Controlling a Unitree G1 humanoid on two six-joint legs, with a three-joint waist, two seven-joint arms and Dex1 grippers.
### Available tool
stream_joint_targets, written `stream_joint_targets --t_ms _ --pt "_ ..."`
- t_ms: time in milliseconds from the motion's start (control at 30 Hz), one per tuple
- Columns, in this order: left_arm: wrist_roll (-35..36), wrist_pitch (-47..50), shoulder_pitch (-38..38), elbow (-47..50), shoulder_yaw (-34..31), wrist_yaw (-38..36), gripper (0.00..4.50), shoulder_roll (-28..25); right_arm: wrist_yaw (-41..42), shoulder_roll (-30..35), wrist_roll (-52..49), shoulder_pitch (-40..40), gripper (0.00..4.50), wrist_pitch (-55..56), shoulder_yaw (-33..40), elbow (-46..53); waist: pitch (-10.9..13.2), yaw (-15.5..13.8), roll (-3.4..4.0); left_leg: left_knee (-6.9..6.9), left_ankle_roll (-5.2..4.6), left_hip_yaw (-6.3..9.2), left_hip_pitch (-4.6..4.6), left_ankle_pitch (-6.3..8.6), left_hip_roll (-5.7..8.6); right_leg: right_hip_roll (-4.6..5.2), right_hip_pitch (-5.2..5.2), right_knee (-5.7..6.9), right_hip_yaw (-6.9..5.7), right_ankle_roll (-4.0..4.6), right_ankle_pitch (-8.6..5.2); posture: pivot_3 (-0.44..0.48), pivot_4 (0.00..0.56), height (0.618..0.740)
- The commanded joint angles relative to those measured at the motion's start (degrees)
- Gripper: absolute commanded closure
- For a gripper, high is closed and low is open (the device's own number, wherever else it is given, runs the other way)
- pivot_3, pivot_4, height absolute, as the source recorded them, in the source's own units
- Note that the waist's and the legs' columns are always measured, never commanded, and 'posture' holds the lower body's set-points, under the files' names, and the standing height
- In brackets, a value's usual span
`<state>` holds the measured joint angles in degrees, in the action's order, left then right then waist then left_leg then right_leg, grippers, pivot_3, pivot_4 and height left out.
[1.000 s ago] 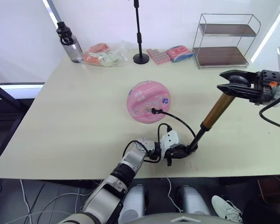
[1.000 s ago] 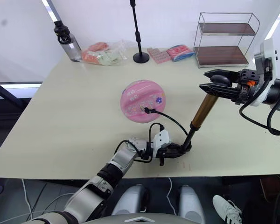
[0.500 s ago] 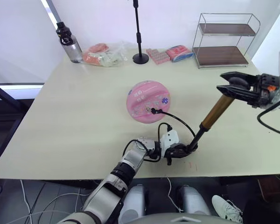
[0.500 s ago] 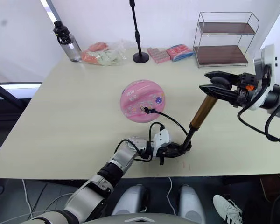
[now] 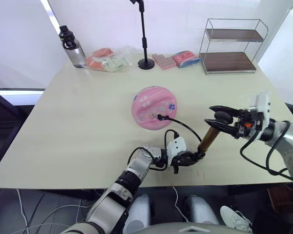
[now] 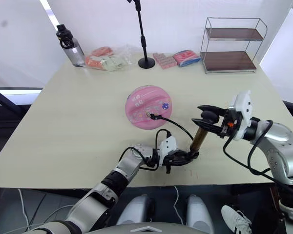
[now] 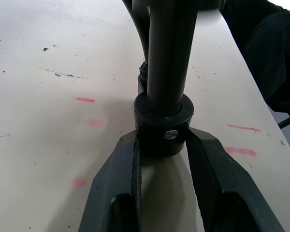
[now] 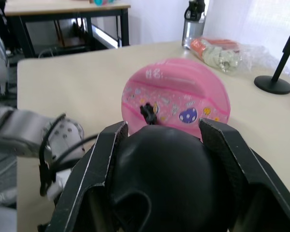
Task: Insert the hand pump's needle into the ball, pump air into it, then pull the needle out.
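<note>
**Pump braced at both ends, needle seated in the ball**

Head views: The ball [image 5: 155,107] is seen near the middle of the bench [image 5: 63,126], partly inflated and tilted on its edge. The needle [image 5: 159,116] is lodged in its near face, and the thin hose [image 5: 185,126] arcs from it toward the pump's base. The hand pump [image 5: 208,138] is stood slanted close to the near edge of the bench. Its base cap is pinched by the left claw [image 5: 190,157]; its handle is gripped by the right claw [image 5: 219,118].

Left wrist view: The left claw's fingers [image 7: 208,159] are closed narrowly on the black base cap [image 7: 163,126], which is pressed against the bench.

Right wrist view: The rounded black handle [image 8: 164,183] is clasped between the right claw's fingers [image 8: 111,150], with the ball beyond.

Handling, as judged: The pump is taken to be stiff, light and smooth, so the caps and handle are the better holds. The ball's skin is judged soft and yielding, and liable to roll. The needle is thin and should be kept from sideways load.
</note>
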<state>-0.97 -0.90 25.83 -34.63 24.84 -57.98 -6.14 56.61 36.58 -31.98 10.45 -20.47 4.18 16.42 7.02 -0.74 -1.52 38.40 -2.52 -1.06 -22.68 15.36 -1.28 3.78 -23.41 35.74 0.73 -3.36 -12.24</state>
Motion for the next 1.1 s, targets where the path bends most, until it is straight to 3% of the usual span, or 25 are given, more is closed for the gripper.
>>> stream_joint_targets --t_ms 33,233,467,833,1100 --pt "-2.4 2.1 -1.7 -4.2 1.7 0.0 3.57 -0.7 1.5 -1.9 4.9 -3.8 2.67 3.5 -6.4 -4.1 0.0 0.0 0.06 0.00 0.00 -0.01 0.00 0.00 0.00 0.00 0.00 0.00 0.00 0.00 0.00 0.000 0.150 0.740" --pt "-2.4 1.9 -1.7 -4.3 1.7 0.2 3.57 -0.6 1.8 -2.9 7.9 -5.1 2.67 8.3 -7.2 -5.7 -0.1 0.0 0.15 0.01 0.00 -0.02 0.04 0.00 0.01 -0.03 0.03 0.00 0.02 0.00 0.00 0.000 0.150 0.740" --pt "-2.5 1.6 -1.1 -5.1 1.5 0.2 3.57 -0.5 2.1 0.0 1.7 -0.4 2.67 4.2 -1.6 -2.3 0.0 0.0 0.21 0.01 0.00 -0.03 0.06 0.00 -0.01 -0.01 0.04 0.00 0.03 0.00 0.00 0.000 0.150 0.740" --pt "-2.6 0.7 -0.6 -6.6 1.4 -0.3 3.57 -0.4 3.0 8.0 -15.5 11.6 2.67 -11.6 9.1 1.3 0.6 -0.2 0.48 0.01 0.00 -0.03 -0.24 0.00 0.08 0.20 -0.14 -0.03 0.00 -0.01 0.01 0.000 0.150 0.740" --pt "-2.7 0.5 -0.5 -6.8 1.5 -0.3 3.57 -0.4 2.6 14.1 -22.8 21.6 2.67 -20.8 14.5 -1.5 0.9 -0.2 0.64 0.02 0.00 -0.06 -0.25 0.00 0.07 0.26 -0.15 -0.03 0.01 -0.03 0.02 0.000 0.150 0.740"
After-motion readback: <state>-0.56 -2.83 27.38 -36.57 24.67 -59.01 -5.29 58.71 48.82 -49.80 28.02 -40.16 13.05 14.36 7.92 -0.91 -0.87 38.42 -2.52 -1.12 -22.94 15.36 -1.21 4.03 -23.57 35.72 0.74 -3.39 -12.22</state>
